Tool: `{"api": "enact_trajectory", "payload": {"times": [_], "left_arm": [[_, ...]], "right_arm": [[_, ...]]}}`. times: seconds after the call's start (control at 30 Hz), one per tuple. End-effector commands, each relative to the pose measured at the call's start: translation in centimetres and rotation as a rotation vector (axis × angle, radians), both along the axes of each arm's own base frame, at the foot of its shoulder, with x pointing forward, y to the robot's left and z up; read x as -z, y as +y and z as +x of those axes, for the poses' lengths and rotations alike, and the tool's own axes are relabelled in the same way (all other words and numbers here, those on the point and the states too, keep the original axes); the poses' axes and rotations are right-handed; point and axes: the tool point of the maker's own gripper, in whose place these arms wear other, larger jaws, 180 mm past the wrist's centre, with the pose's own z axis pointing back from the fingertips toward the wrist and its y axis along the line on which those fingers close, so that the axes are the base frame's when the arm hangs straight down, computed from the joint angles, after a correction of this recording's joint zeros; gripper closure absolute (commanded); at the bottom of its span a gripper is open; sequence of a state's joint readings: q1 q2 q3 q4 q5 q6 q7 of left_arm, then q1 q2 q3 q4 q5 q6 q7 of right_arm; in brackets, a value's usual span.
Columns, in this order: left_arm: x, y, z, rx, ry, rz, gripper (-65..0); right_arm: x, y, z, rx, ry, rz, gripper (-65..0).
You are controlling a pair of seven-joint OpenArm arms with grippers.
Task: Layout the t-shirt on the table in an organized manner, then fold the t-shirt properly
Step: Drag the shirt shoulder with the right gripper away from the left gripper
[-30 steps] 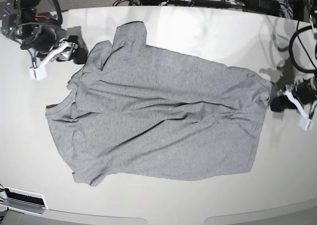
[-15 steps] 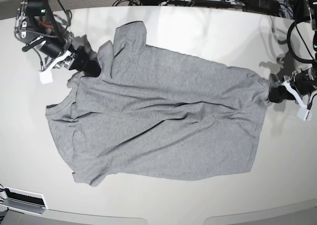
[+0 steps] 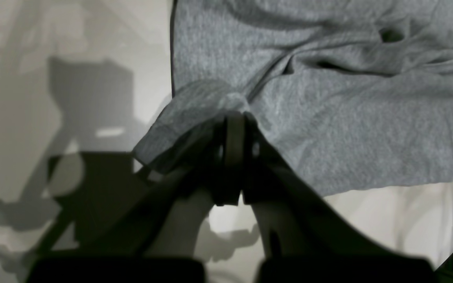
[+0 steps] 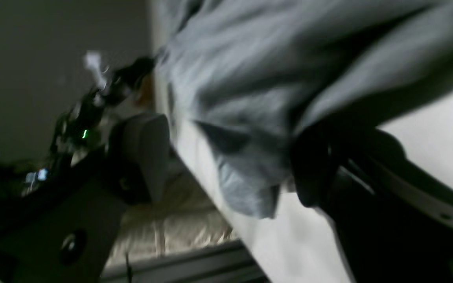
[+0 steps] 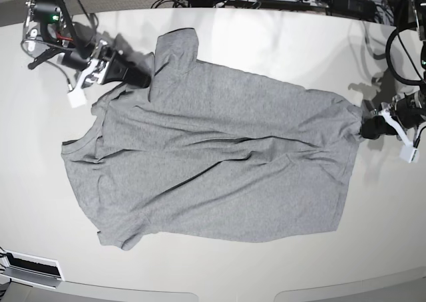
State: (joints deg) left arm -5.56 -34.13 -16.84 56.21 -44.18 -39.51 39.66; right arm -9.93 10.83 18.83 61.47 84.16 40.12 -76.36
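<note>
Right wrist view badly smeared by motion: t-shirt (image 4: 250,78) only soft grey streaks, weave and hems unreadable. Right gripper (image 4: 226,157) partly wrapped in cloth; contact between fingers (image 4: 313,165) and fabric impossible to judge. Dark gear with green light beyond the gripper's left side is the left arm.

In left wrist view, left gripper (image 3: 234,118) tips visible against a raised fabric corner; shirt cut off at top and right edges.

In base view, table (image 5: 279,36) cropped at left and right; any lettering on shirt unseen.

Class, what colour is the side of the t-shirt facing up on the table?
Plain heather grey; the t-shirt shows it best in the base view.
</note>
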Motion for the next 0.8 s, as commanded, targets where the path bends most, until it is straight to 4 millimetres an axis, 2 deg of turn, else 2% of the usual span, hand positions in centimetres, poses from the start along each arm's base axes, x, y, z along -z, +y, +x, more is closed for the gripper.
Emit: {"api": "enact_trajectory", "payload": {"times": [0.0,0.07,0.23,0.33,0.5,0.63,0.77], "left_arm": [[-1.9,0.8,1.3,-0.005,-0.063,0.004,0.0],[-2.1,0.8,1.4,-0.008,-0.073,0.001,0.0],[-2.1,0.8,1.5,-0.01,-0.078,0.0,0.0],[-2.1,0.8,1.5,-0.009,-0.076,0.002,0.0],[-2.2,1.1,1.4,-0.009,-0.075,0.008,0.0],[-2.5,1.6,1.4,-0.01,-0.076,0.019,0.0],[-2.7,1.9,1.4,-0.011,-0.077,0.027,0.0]], "right_arm": [[-0.2,0.2,-0.1,-0.021,-0.002,0.002,-45.9],[0.0,0.7,-0.2,-0.042,0.001,-0.004,-36.1],[0.4,0.4,0.6,-0.101,-0.013,-0.085,-1.9],[-0.7,-0.2,1.3,-0.126,-0.066,-0.121,0.0],[-3.5,-1.6,1.1,-0.221,-0.185,-0.239,0.0],[-5.5,-2.7,-0.1,-0.296,-0.269,-0.356,0.0],[-5.7,-4.1,-1.6,-0.382,-0.285,-0.502,0.0]]}}
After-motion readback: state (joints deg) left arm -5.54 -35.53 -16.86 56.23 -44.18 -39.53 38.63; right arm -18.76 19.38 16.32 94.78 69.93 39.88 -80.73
